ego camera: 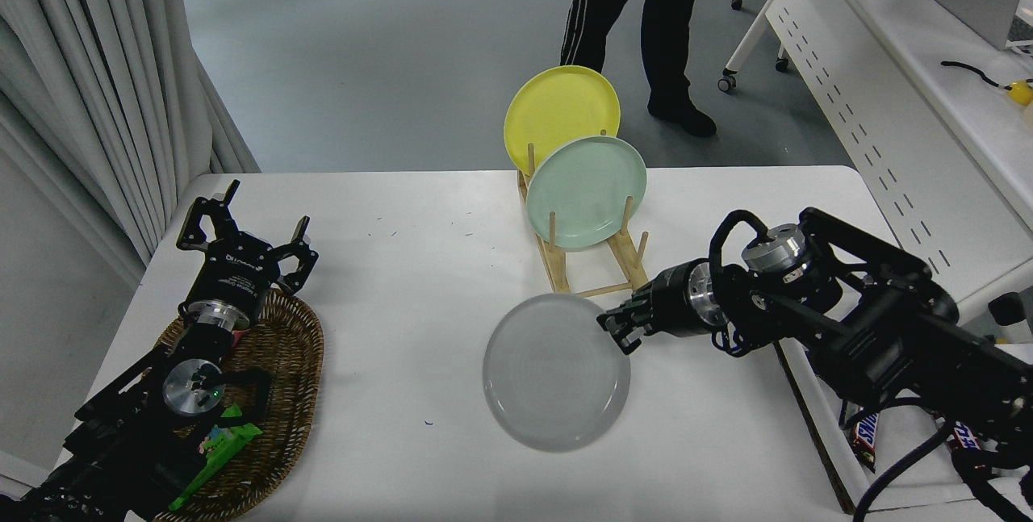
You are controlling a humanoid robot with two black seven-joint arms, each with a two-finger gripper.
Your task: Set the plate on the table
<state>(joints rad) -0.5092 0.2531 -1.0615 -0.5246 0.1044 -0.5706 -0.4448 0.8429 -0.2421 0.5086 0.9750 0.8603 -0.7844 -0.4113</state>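
At the near middle of the large white rectangular table, the round light grey plate is gripped at its right rim by the black right gripper, whose jaws are closed narrowly on that edge; whether the plate's underside fully touches the surface cannot be told. Three plates are counted in all: the grey one, a mint green plate and a yellow plate, the latter two stood upright in a single wooden dowel rack just behind the grey one. Two black arms are seen; the left gripper is parked at the lower left with its fingers spread wide, above one oval woven wicker basket in which a green packet is partly hidden by the arm. A white tray at the lower right is largely covered by the right arm, and only parts of wrapped chocolate bars can be made out there. The table's matte surface is marked by a few tiny dark specks. Beyond it a grey floor, pale pleated curtains at the left, a long white desk with a slotted side panel at the right, and the dark-trousered legs of one person, cut off at the top edge, are seen.
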